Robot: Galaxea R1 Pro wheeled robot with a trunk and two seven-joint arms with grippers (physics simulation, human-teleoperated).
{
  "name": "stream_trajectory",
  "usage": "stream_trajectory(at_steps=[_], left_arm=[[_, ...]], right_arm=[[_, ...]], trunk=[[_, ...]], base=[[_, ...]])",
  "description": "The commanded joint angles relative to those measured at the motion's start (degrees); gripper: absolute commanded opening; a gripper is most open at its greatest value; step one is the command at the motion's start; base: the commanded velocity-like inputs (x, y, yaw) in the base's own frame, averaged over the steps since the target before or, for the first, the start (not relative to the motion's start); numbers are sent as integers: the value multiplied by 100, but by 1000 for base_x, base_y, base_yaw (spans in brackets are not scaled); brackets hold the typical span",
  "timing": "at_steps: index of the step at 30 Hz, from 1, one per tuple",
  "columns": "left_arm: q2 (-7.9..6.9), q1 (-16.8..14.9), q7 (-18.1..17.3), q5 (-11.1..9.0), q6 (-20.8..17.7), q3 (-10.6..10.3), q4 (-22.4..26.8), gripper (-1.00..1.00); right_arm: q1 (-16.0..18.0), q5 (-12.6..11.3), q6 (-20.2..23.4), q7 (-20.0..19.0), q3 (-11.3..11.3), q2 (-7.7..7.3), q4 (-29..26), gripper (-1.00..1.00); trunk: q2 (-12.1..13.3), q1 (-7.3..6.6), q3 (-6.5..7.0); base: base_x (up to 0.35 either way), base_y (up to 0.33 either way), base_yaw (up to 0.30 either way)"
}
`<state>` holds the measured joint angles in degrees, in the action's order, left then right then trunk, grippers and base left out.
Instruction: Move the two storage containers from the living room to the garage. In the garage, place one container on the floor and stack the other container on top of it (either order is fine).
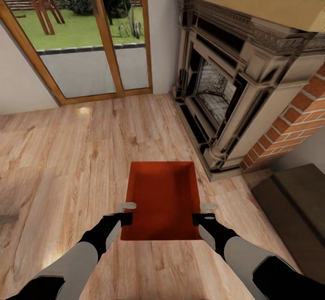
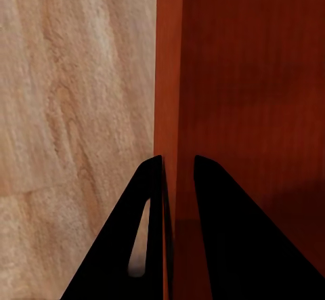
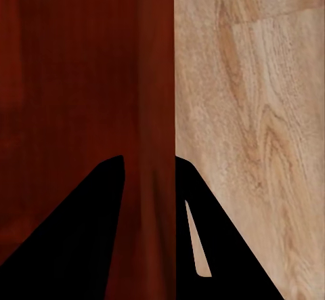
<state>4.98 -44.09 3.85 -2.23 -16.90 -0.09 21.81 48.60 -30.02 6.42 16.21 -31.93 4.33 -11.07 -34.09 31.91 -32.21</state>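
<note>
One orange-red open-top storage container (image 1: pixel 163 198) sits in front of me over the light wood-plank living room floor (image 1: pixel 67 155). My left gripper (image 1: pixel 127 213) is shut on its left wall, and in the left wrist view the gripper (image 2: pixel 177 171) straddles the thin wall of the storage container (image 2: pixel 250 76). On the opposite side, my right gripper (image 1: pixel 203 214) is shut on the right wall. The right wrist view has that gripper (image 3: pixel 149 168) straddling the storage container (image 3: pixel 74 70). Whether the container rests on the planks or hangs above them I cannot tell. The garage is out of view.
A carved fireplace (image 1: pixel 225 87) with a brick surround (image 1: pixel 298 124) stands close ahead on the right. A dark low cabinet (image 1: pixel 293 205) lies at the right edge. Wood-framed glass doors (image 1: pixel 90 42) face a lawn at the back left. Open plank floor stretches to the left.
</note>
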Motion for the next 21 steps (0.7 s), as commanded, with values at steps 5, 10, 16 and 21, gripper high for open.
stream_trajectory(at_steps=[5, 10, 16, 21], left_arm=[[3, -3, 46, -93, -31, 36, 7, -100], [3, -3, 46, -93, -25, 36, 7, -100], [3, -3, 46, -93, -19, 36, 7, -100], [3, -3, 46, -93, -15, 36, 7, -100]], right_arm=[[0, -49, 36, -92, -132, -2, -27, -100], [0, -48, 37, -91, -132, -2, -27, -100], [0, -48, 35, -91, -131, -2, -27, -100], [0, -48, 35, -92, -135, -2, -27, -100]], trunk=[[-6, 2, 40], [-6, 2, 87], [-6, 2, 142], [-6, 2, 188]], base=[[0, 0, 0], [0, 0, 0], [0, 0, 0], [0, 0, 0]])
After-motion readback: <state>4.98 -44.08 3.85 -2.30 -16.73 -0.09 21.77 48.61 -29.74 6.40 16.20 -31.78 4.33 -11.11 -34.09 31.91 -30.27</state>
